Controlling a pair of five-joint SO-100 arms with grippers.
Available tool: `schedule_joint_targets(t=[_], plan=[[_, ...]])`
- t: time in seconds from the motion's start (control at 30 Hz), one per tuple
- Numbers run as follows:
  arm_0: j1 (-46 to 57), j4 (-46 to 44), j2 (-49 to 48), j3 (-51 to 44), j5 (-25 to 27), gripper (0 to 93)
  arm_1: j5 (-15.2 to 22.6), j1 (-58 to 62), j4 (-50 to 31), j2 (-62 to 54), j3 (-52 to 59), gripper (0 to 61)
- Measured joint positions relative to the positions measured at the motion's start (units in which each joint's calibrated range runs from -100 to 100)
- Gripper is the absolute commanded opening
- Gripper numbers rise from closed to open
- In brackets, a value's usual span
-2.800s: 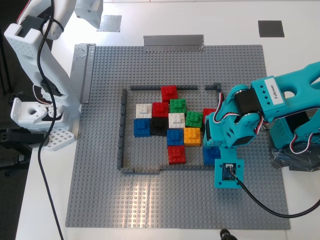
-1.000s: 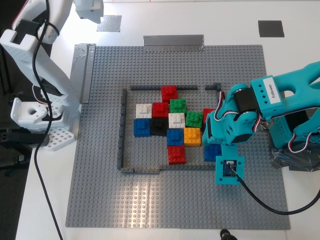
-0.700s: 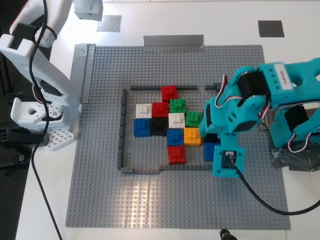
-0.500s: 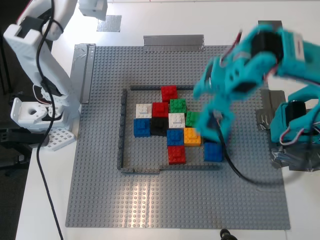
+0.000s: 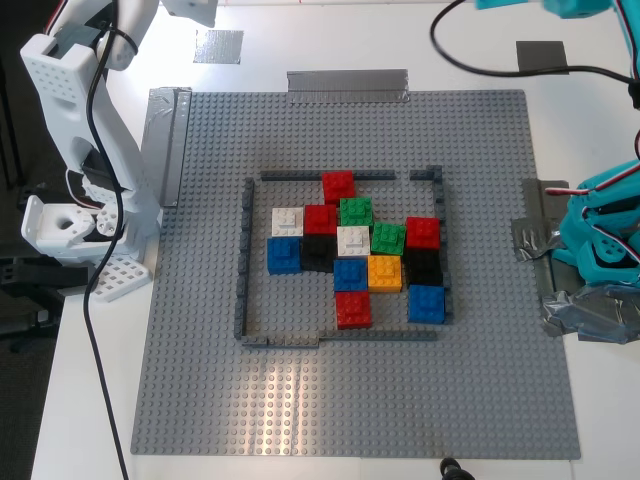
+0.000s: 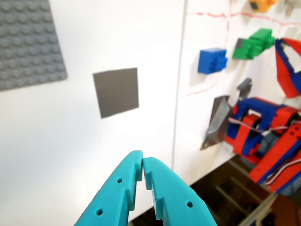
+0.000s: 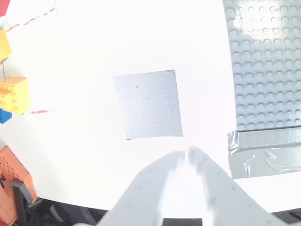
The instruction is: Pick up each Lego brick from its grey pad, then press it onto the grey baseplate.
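My first gripper [image 6: 142, 163] is teal, shut and empty. It hangs above the white table near the dark grey pad [image 6: 116, 92], which is bare; the pad also shows in the exterior view [image 5: 542, 57]. My second gripper [image 7: 186, 157] is white, shut and empty, just off the bare silvery grey pad [image 7: 148, 104], also seen in the exterior view [image 5: 218, 46]. The grey baseplate [image 5: 200, 380] bears a dark-grey frame [image 5: 243, 260] with several coloured bricks inside. A blue brick [image 5: 427, 303] sits at the frame's corner on the exterior view's right. A red brick [image 5: 288, 221] sits on its left.
Duct tape strips hold the baseplate's edges [image 5: 347, 85] [image 5: 168, 140]. The teal arm's base [image 5: 605, 250] stands at the exterior view's right, the white arm's base [image 5: 70, 220] at its left. Loose blue [image 6: 212, 60], green [image 6: 254, 41] and yellow [image 7: 13, 94] bricks lie beyond the pads.
The teal arm let go of the blue brick, left it on the baseplate, and swung up and away to the dark grey pad. The white arm barely shifted.
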Motion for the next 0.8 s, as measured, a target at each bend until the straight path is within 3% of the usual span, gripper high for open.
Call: schedule_joint_targets(t=[0.2,0.5,0.8], plan=[[6.14,0.00,0.42,0.88,0.00,0.0,0.00,-0.82,0.24,0.00,-0.10,0.1],[6.14,-0.35,0.59,10.83,0.00,0.0,0.00,-1.27,0.24,0.00,-0.10,0.1],[5.25,-0.87,0.59,11.61,0.00,0.0,-0.78,-3.00,-0.48,0.00,0.48,0.1]])
